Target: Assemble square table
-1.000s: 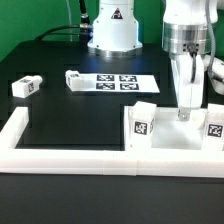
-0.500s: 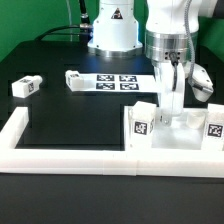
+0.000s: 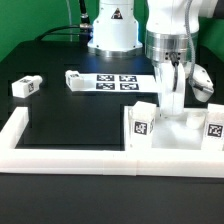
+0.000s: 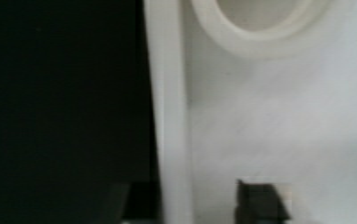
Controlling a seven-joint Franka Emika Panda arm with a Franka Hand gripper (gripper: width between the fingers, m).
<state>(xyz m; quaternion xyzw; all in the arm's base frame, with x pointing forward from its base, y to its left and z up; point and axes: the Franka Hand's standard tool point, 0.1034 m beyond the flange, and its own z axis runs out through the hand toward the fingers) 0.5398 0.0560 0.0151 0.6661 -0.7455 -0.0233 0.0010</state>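
Observation:
The white tabletop (image 3: 186, 136) lies at the exterior view's right, against the border wall. An upright tagged white block (image 3: 140, 122) rises at its left end and another (image 3: 215, 128) at its right end. My gripper (image 3: 172, 114) reaches straight down onto the slab between them. In the wrist view my gripper (image 4: 201, 198) has one dark finger (image 4: 260, 200) on the slab's face and the other off its edge, so it is closing on the tabletop (image 4: 246, 110) rim. A round hole (image 4: 264, 18) shows in the slab. Two loose legs (image 3: 25, 86) (image 3: 75, 77) lie on the black table.
The low white border wall (image 3: 60, 150) runs along the front and up the exterior view's left side. The marker board (image 3: 120, 82) lies flat behind the middle. The arm's white base (image 3: 112, 30) stands at the back.
The wrist has turned and shifted toward the exterior view's left since a second ago, and the fingers are closing on the tabletop's edge. No part on the table has moved.

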